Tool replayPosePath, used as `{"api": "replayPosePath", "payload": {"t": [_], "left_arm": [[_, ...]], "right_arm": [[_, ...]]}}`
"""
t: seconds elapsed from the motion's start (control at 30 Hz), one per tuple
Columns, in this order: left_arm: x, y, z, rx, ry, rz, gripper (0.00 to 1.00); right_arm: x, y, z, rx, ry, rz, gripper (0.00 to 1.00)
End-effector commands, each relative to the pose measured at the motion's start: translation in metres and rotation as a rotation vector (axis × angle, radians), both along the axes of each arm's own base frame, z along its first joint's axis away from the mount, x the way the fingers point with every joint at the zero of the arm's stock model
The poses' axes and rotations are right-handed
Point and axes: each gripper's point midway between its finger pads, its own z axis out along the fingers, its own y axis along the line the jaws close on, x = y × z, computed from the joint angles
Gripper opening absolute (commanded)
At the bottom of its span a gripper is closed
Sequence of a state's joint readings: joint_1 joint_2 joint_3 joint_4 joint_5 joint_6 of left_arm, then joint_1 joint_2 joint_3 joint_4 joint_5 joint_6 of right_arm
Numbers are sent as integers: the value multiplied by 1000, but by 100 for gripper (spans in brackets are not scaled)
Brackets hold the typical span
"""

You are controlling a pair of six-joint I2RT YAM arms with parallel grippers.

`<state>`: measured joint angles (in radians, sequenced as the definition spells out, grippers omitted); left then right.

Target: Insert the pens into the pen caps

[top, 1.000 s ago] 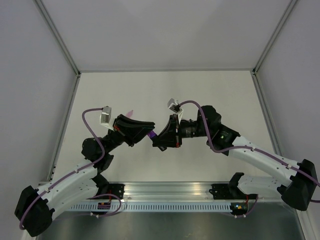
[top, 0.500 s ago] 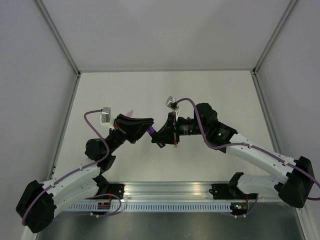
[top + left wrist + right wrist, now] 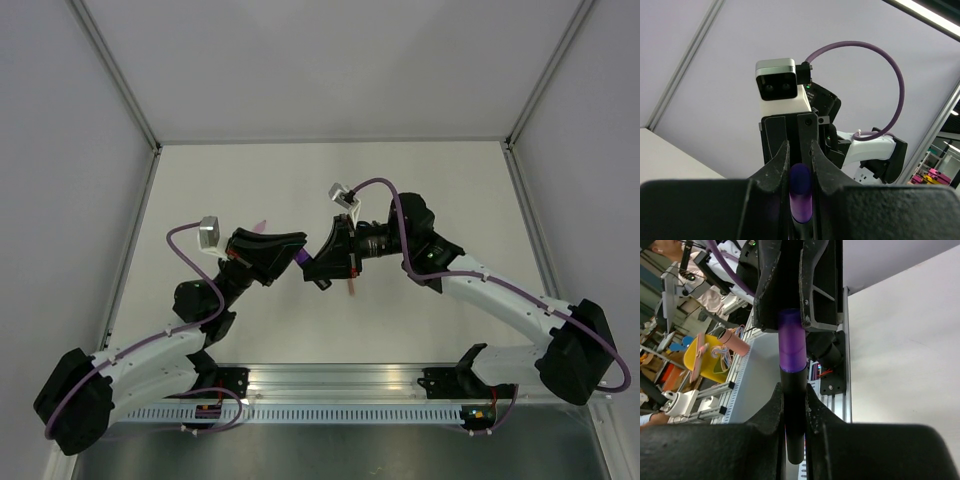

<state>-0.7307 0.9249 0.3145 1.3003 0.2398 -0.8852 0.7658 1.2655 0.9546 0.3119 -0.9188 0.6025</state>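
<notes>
Clamping the left gripper [image 3: 800, 150] narrowly on the purple pen cap [image 3: 800, 187], well above the table [image 3: 440, 190]; pinching the black pen [image 3: 793, 410] between the close-set fingers of the right gripper [image 3: 794, 392], likewise aloft. Facing the two grippers tip to tip over the table's middle, setting pen and cap in one line, end to end; being unable to tell how far seated. Noting a pink pen [image 3: 262, 225] lying on the table just behind the left gripper; noting an orange-red pen [image 3: 351, 288] lying just beside the right gripper, on its near side.
</notes>
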Motion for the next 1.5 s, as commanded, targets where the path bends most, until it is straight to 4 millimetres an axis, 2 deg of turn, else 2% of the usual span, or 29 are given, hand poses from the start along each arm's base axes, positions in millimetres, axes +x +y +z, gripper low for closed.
{"api": "replayPosePath", "payload": {"t": [0.0, 0.07, 0.17, 0.27, 0.33, 0.37, 0.4, 0.43, 0.47, 0.5, 0.57, 0.6, 0.63, 0.67, 0.7, 0.73, 0.77, 0.8, 0.87, 0.93, 1.03, 1.07, 1.1, 1.13, 1.27, 1.4, 1.43, 1.47], "left_arm": [[-91, -52, -114, 407, 119, -517, 2], [-90, -52, -120, 430, 146, -507, 2], [-87, -50, -119, 423, 157, -479, 2], [-82, -50, -113, 436, 168, -452, 2], [-76, -48, -90, 422, 139, -406, 2], [-72, -49, -98, 476, 196, -390, 7], [-61, -48, -72, 464, 165, -320, 13], [-56, -46, -65, 478, 171, -282, 18], [-51, -40, -51, 476, 165, -235, 22], [-37, -33, -37, 497, 193, -134, 28], [-28, -20, -14, 487, 186, -37, 41], [-17, -8, 13, 459, 168, 60, 56], [-14, -2, 12, 488, 191, 94, 61], [-10, 3, 16, 497, 200, 129, 66], [-6, 13, 36, 476, 184, 187, 76], [-5, 16, 33, 504, 196, 203, 82], [-5, 20, 37, 509, 193, 217, 99], [0, 26, 42, 509, 196, 261, 100], [4, 31, 32, 544, 226, 292, 100], [16, 37, 14, 579, 282, 360, 100], [38, 42, -34, 674, 380, 458, 100], [43, 43, -45, 695, 396, 487, 100], [51, 48, -67, 737, 423, 539, 100], [56, 50, -80, 765, 437, 568, 100], [75, 76, -134, 878, 540, 754, 100], [75, 77, -141, 885, 541, 756, 100], [76, 79, -142, 879, 530, 768, 100], [75, 84, -153, 895, 511, 782, 100]], "right_arm": [[53, -21, 176, 477, -385, -293, 0], [54, -22, 182, 472, -414, -305, 0], [54, -23, 182, 454, -414, -310, 0], [53, -22, 173, 416, -403, -307, 0], [59, -19, 153, 351, -395, -314, 0], [62, -16, 136, 317, -374, -318, 0], [65, -15, 122, 278, -371, -321, 0], [66, -14, 111, 252, -367, -314, 0], [67, -13, 91, 209, -349, -310, 0], [68, -14, 78, 178, -332, -315, 0], [70, -16, 52, 118, -312, -333, 0], [71, -17, 40, 87, -295, -335, 0], [70, -18, 27, 63, -279, -335, 0], [69, -19, 22, 53, -274, -337, 0], [69, -20, 16, 36, -263, -341, 0], [70, -21, 10, 25, -258, -348, 0], [70, -22, 3, 10, -249, -350, 0], [71, -22, -5, -15, -233, -352, 0], [77, -23, -14, -47, -217, -382, 0], [84, -24, -24, -75, -187, -417, 0], [103, -26, -50, -153, -103, -521, 0], [118, -30, -65, -199, -77, -601, 0], [122, -32, -78, -241, -46, -633, 0], [129, -35, -87, -270, -28, -673, 0], [152, -49, -138, -425, 55, -858, 0], [158, -55, -176, -506, 123, -965, 0], [152, -53, -191, -531, 152, -970, 0], [151, -50, -195, -531, 156, -974, 0]]}}
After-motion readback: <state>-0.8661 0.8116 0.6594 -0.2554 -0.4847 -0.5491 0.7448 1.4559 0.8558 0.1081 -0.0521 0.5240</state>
